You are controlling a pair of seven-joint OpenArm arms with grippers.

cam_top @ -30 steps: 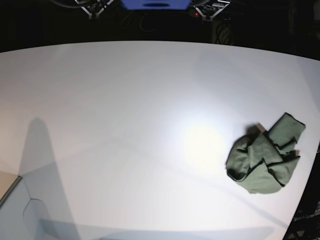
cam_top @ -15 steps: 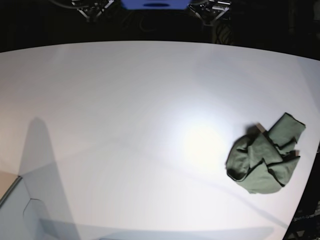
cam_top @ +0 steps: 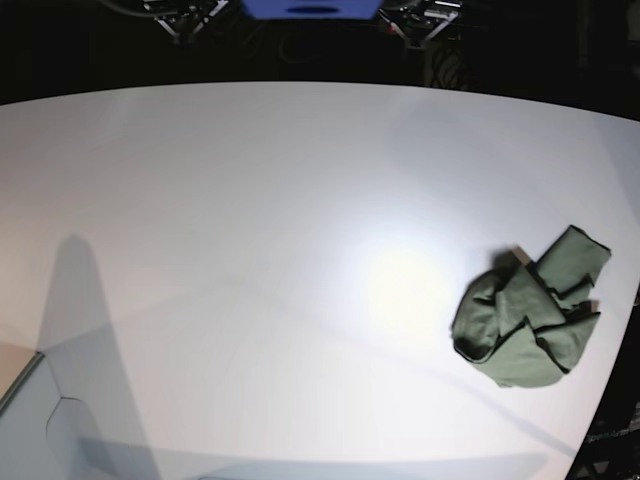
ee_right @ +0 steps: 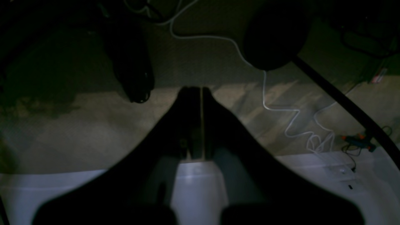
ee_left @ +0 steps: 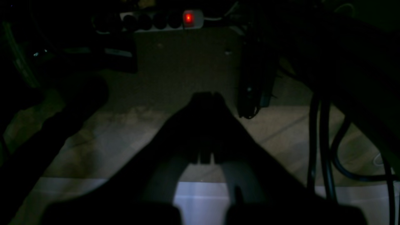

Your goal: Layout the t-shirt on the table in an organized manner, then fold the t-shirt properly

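Note:
The olive-green t-shirt (cam_top: 530,320) lies crumpled in a heap near the right edge of the white table (cam_top: 250,220). Both arms are drawn back beyond the table's far edge, far from the shirt. In the base view only a bit of the left arm (cam_top: 420,18) and of the right arm (cam_top: 185,14) shows at the top. In the left wrist view the left gripper (ee_left: 206,95) is shut and empty over the floor. In the right wrist view the right gripper (ee_right: 201,90) is shut and empty. The shirt is out of both wrist views.
A power strip with a red light (ee_left: 187,17) and dark cables (ee_left: 318,140) lie on the floor behind the table. A white cable (ee_right: 281,109) trails there too. A box corner (cam_top: 20,385) shows at the table's front left. A blue panel (cam_top: 310,8) sits at the top.
The arm parts at the top of the base view have shifted slightly. The shirt has not moved.

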